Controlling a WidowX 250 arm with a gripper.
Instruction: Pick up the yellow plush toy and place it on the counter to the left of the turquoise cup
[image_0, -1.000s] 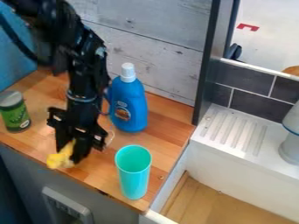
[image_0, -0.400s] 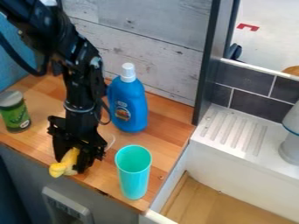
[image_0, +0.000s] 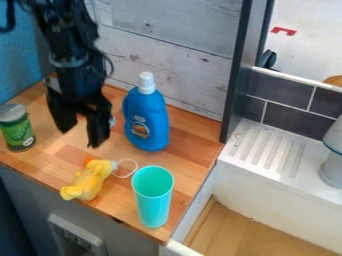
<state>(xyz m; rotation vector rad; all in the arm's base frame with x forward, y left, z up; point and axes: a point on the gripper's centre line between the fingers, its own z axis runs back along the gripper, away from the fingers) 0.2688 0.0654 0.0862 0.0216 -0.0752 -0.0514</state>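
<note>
gripper (image_0: 80, 138): fingers apart, nothing between them. Hanging above the wooden counter (image_0: 190, 152), up and left of the turquoise cup (image_0: 153, 200) in the camera view, cup is the reference for everything here. Yellow toy (image_0: 90, 182) lies on the counter just left of the cup, below the gripper and not touching it. Toy has an orange bit at its upper end, plus a thin white loop (image_0: 137, 166) reaching toward the cup, can't tell if loop and cup touch. Cup itself stands upright, open top. Blue bottle (image_0: 148, 122) with white cap: upright, behind the cup, close to the gripper's right-hand finger in view. Green jar (image_0: 18, 132) with grey lid: upright, well left of the cup, past the toy. White sink (image_0: 280, 182) is to the right of the cup, ribbed ledge along its back. Pale wood plank wall (image_0: 180, 60) behind the cup, beyond the bottle
</note>
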